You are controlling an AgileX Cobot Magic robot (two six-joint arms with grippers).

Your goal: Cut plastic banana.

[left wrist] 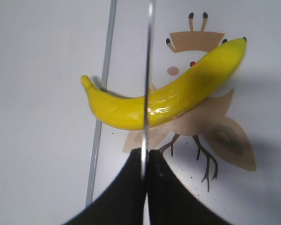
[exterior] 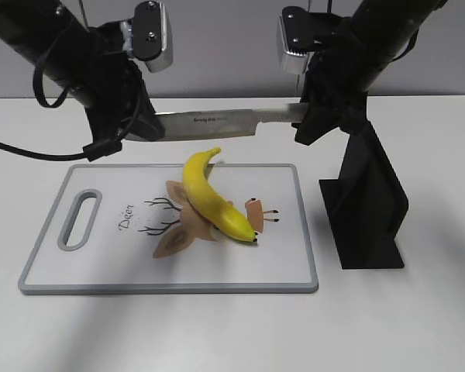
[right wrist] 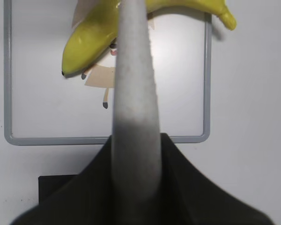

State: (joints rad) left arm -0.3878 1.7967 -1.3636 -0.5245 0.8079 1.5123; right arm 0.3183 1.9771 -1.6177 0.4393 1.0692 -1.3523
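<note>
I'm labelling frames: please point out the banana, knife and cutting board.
plastic banana [exterior: 205, 198]: exterior view, mid-body.
knife [exterior: 217, 120]: exterior view, blade middle.
cutting board [exterior: 77, 221]: exterior view, grey handle rim.

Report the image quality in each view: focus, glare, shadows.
Exterior view: sharp, evenly lit, soft shadow beside the black stand. Left wrist view: plastic banana in focus with a glare spot mid-body, knife edge-on and slightly soft, left gripper blurred. Right wrist view: knife a grey out-of-focus blur, right gripper blurred, cutting board fairly sharp.
</note>
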